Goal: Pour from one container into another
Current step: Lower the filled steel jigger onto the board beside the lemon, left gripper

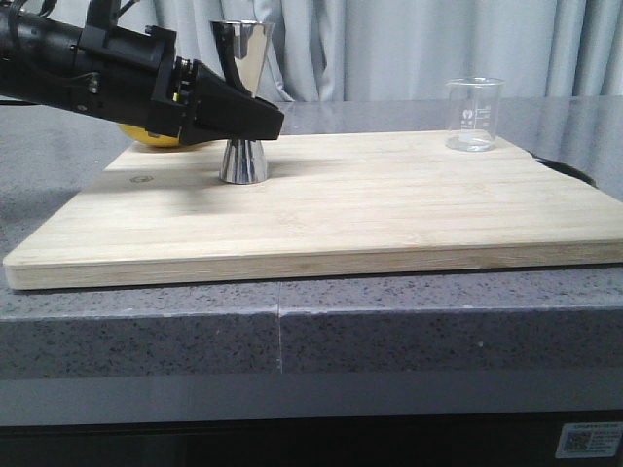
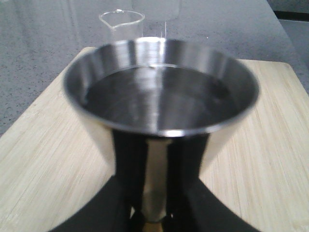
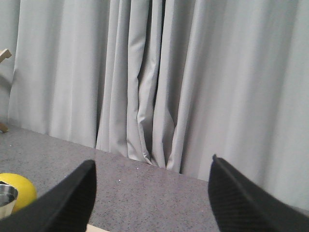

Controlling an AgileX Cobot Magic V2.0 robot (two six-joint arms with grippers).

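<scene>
Two arms, one board: everything is placed from the jigger, so follow along.
Cutting board (image 1: 389, 209): pale bamboo slab on the grey counter (image 1: 146, 331); the jigger stands on its left part.
Curtain (image 3: 193, 72): grey folds behind it all, filling the right wrist view.
Left gripper (image 1: 255, 119): reaching in from the left at the jigger's waist, black fingers (image 2: 186, 169) either side of the narrow stem in the left wrist view. It looks clamped on the jigger, though the pad contact itself is dark and partly hidden.
Right gripper (image 3: 152, 193): fingers spread wide, nothing between them, aimed at the curtain. It is out of the front view, so how far it sits from the beaker I cannot tell.
Jigger (image 1: 243, 102): steel hourglass, upright, long axis vertical, base flat on the board; upper cup's mouth open to the left wrist camera.
Beaker (image 1: 474, 114): clear glass, upright, well to the right of the jigger near the board's far right edge, no hand on it.
Lemon (image 1: 156, 136): yellow, just behind and left of the jigger, mostly hidden by the left arm.
Key relation: beaker lies well right of the jigger, away from the left fingers, so by my reading the free right arm suits the pickup and pour.
</scene>
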